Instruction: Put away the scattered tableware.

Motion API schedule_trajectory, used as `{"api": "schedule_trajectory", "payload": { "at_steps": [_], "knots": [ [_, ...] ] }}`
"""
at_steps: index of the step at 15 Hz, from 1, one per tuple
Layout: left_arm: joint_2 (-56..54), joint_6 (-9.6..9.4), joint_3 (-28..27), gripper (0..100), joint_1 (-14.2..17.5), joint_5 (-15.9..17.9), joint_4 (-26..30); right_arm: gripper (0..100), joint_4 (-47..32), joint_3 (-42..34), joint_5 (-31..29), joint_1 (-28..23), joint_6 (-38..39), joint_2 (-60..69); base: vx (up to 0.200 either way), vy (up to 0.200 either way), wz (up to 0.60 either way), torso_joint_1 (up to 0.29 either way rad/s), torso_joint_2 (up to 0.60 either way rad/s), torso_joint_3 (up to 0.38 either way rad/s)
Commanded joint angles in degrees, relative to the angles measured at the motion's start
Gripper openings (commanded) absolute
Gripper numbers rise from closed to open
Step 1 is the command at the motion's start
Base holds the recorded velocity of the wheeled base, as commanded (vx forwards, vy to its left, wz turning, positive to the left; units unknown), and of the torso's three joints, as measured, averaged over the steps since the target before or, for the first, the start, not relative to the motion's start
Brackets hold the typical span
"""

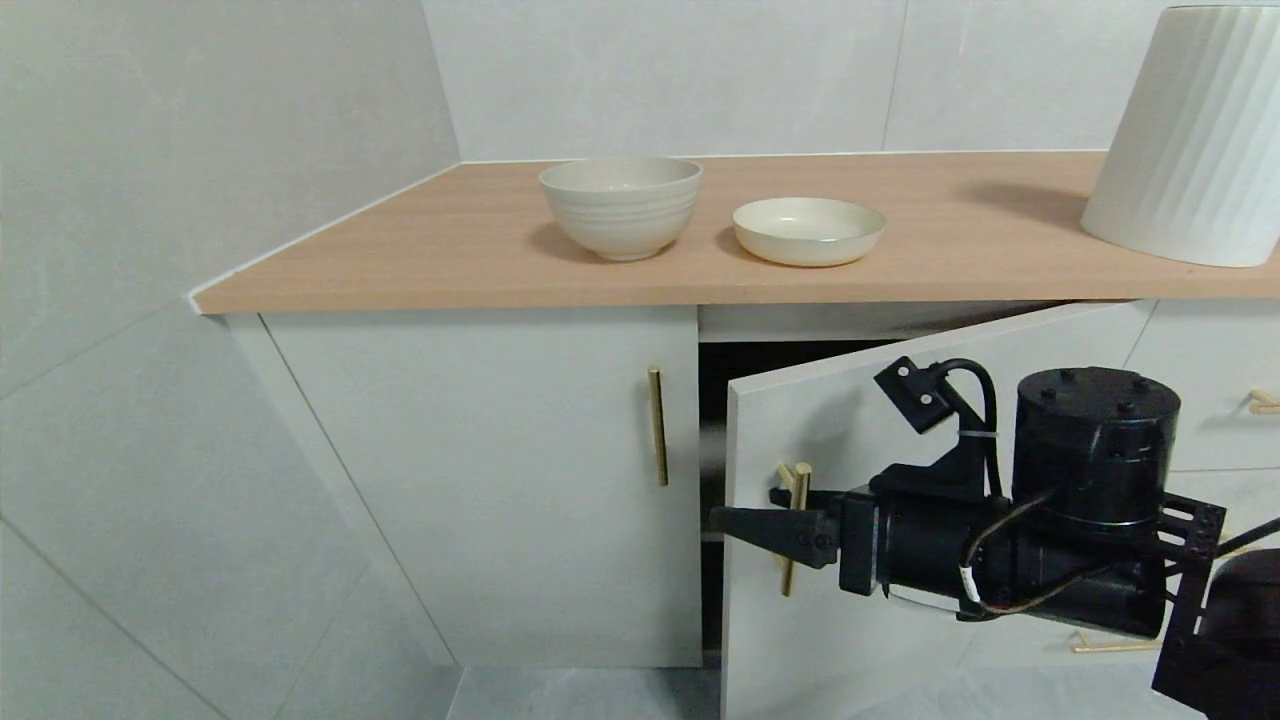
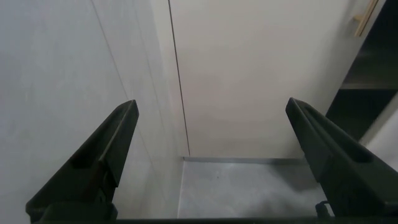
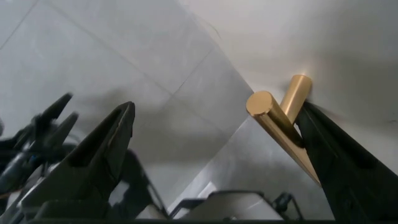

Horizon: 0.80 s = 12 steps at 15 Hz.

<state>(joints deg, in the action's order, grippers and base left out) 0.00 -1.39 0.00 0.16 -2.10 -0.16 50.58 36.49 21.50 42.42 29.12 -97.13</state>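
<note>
A deep cream bowl [image 1: 621, 205] and a shallow cream plate [image 1: 808, 229] stand side by side on the wooden counter [image 1: 420, 250]. Below them the right cabinet door [image 1: 850, 400] hangs partly ajar, with a dark gap beside it. My right gripper [image 1: 760, 510] is at that door's gold handle [image 1: 795, 500], open. In the right wrist view the handle [image 3: 280, 121] lies between the spread fingers of the gripper [image 3: 216, 112], close against one of them. My left gripper [image 2: 211, 106] is open and holds nothing, low down, facing the closed left cabinet door [image 2: 249, 74] and the floor.
A tall white ribbed cylinder [image 1: 1190, 130] stands on the counter's right end. The closed left door has a vertical gold handle [image 1: 657, 425]. Tiled wall borders the cabinet on the left. More gold drawer handles [image 1: 1262, 402] show at the right.
</note>
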Motion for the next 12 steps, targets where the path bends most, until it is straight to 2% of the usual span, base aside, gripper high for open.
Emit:
{"api": "schedule_trajectory", "payload": {
  "at_steps": [1,3,5,7,8,10,11,12],
  "knots": [
    [0.0,-0.02,0.0,100,0.0,0.0,0.0,100,0.2,-1.6,0.1,0.5,0.0,2.2,0.000,0.000,0.00,0.000,0.00,0.000],
    [0.0,-0.10,-0.4,100,0.0,0.2,-0.4,100,0.2,-2.4,0.1,0.5,0.0,2.5,0.000,0.000,0.00,0.000,0.00,0.000],
    [0.0,-0.02,-4.4,100,0.0,1.0,-0.5,100,0.2,-2.4,0.1,0.5,0.0,2.1,0.000,0.000,0.00,0.000,0.00,0.000],
    [0.5,-0.02,-8.8,100,-0.2,6.4,1.0,100,0.2,-2.7,0.1,0.5,0.0,1.9,0.000,0.000,0.00,0.000,0.00,0.000],
    [3.4,-0.02,-12.8,100,-0.2,12.1,4.6,100,0.2,-2.8,0.1,0.5,0.1,1.9,0.000,0.000,0.00,0.000,0.00,0.000],
    [9.7,-0.02,-18.3,100,-0.2,17.3,5.6,100,0.2,-3.3,0.1,1.0,0.1,1.9,0.000,0.000,0.00,0.000,0.00,0.000],
    [16.1,-0.02,-22.5,100,-0.2,21.3,5.6,100,0.2,-3.4,0.1,1.3,0.0,2.1,0.000,0.000,0.00,0.000,0.00,0.000],
    [20.7,-0.02,-24.8,100,-0.2,23.7,5.5,100,0.2,-3.4,0.1,1.3,0.0,2.4,0.000,0.000,0.00,0.000,0.00,0.000]
  ]
}}
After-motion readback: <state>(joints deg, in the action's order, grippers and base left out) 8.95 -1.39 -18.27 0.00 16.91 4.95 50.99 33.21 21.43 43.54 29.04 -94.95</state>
